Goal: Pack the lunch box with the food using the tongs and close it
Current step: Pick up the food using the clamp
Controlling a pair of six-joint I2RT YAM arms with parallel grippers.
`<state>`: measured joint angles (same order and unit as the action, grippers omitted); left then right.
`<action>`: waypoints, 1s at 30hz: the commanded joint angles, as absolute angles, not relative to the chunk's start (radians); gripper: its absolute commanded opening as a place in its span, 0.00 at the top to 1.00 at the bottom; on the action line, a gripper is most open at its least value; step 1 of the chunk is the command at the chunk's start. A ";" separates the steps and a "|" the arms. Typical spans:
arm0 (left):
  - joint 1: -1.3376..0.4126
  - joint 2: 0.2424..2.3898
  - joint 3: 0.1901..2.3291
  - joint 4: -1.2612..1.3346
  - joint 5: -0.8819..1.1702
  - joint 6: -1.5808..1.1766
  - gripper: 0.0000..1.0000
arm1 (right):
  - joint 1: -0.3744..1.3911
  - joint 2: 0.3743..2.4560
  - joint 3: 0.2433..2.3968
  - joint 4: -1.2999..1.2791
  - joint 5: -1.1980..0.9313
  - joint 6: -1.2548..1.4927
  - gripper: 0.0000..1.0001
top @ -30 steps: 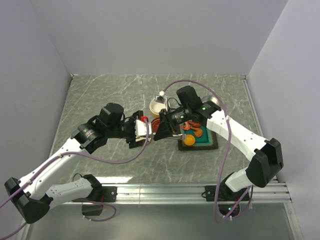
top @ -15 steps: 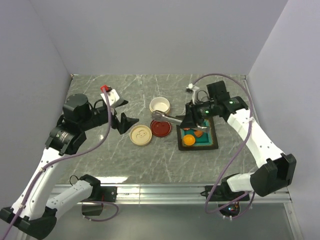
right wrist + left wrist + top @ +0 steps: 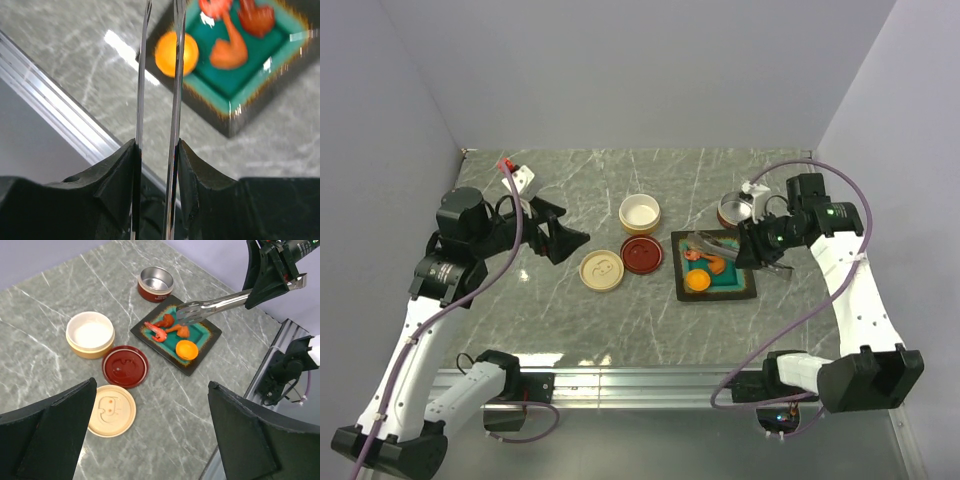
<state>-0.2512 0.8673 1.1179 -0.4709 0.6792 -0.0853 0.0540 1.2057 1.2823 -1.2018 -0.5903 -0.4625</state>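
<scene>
The grey, white-veined marble table (image 3: 620,320) fills the middle of the top view. The left arm reaches in from the lower left, and the left gripper (image 3: 565,228) sits left of centre. Its jaws are spread wide with nothing between them. In the left wrist view its black fingers (image 3: 55,440) stand at the two bottom corners.

The right arm bends in from the right edge. The right gripper (image 3: 752,245) is clamped on the handle end of the tongs (image 3: 220,304).

The square tray (image 3: 201,352) lies right of centre, with a teal inside and a dark rim. To its left are a round cream container (image 3: 90,334), open and white inside, a dark red lid (image 3: 125,366) and a cream lid (image 3: 111,410). The two lids lie flat and just beside each other. A red container (image 3: 156,282) with a bare steel inside stands past the tray's upper corner.

The tongs are long, slim and shiny silver. From the gripper at the upper right of the left wrist view they slant down and left, ending in flat scalloped tips above the tray's upper half. Whether the tips touch anything cannot be told. In the right wrist view the two thin arms run up the frame side by side with a narrow gap between them.

All the food lies in the tray:
- A smooth round orange disc (image 3: 186,349) lies near the lower corner.
- A curled red shrimp piece (image 3: 156,331) lies towards the left.
- Two red-orange pieces (image 3: 167,320) (image 3: 181,331) lie just below the tong tips.
</scene>
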 commanded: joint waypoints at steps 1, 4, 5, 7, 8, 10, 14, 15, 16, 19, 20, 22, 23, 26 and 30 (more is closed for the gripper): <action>-0.238 0.841 1.095 -0.422 0.730 -0.137 0.01 | 0.005 1.212 1.275 -1.307 -0.577 -0.555 0.56; -0.235 0.839 1.094 -0.428 0.738 -0.137 0.01 | -0.069 1.246 1.269 -1.361 -0.590 -0.591 0.57; -0.235 0.839 1.094 -0.428 0.742 -0.137 0.01 | -0.084 1.253 1.266 -1.371 -0.595 -0.600 0.57; -0.233 0.835 1.091 -0.425 0.745 -0.138 0.01 | -0.118 1.276 1.253 -1.393 -0.603 -0.615 0.57; -0.233 0.833 1.089 -0.420 0.750 -0.141 0.01 | -0.126 1.285 1.249 -1.402 -0.612 -0.621 0.57; -0.233 0.831 1.086 -0.419 0.752 -0.144 0.01 | -0.140 1.311 1.233 -1.414 -0.620 -0.629 0.57; -0.233 0.827 1.086 -0.417 0.753 -0.146 0.01 | -0.161 1.344 1.221 -1.411 -0.638 -0.634 0.57; -0.233 0.825 1.085 -0.420 0.756 -0.144 0.01 | -0.161 1.348 1.221 -1.413 -0.646 -0.634 0.57; -0.232 0.825 1.086 -0.422 0.756 -0.143 0.01 | -0.161 1.351 1.220 -1.414 -0.649 -0.634 0.56; -0.232 0.822 1.083 -0.425 0.758 -0.138 0.01 | -0.161 1.373 1.207 -1.410 -0.646 -0.627 0.56; -0.233 0.821 1.083 -0.423 0.756 -0.140 0.01 | -0.161 1.376 1.204 -1.404 -0.644 -0.624 0.56; -0.232 0.821 1.077 -0.416 0.768 -0.140 0.01 | -0.161 1.381 1.198 -1.394 -0.635 -0.615 0.56; -0.232 0.821 1.075 -0.413 0.772 -0.143 0.01 | -0.161 1.385 1.197 -1.391 -0.635 -0.609 0.56; -0.232 0.822 1.077 -0.411 0.773 -0.144 0.01 | -0.161 1.393 1.193 -1.388 -0.629 -0.603 0.56; -0.233 0.824 1.077 -0.411 0.775 -0.143 0.01 | -0.161 1.399 1.192 -1.381 -0.626 -0.600 0.56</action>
<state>-0.2386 0.8337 1.0809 -0.4522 0.7475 -0.1287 -0.1551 1.3983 1.1881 -1.3373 -0.6170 -0.6033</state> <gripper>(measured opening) 0.994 0.445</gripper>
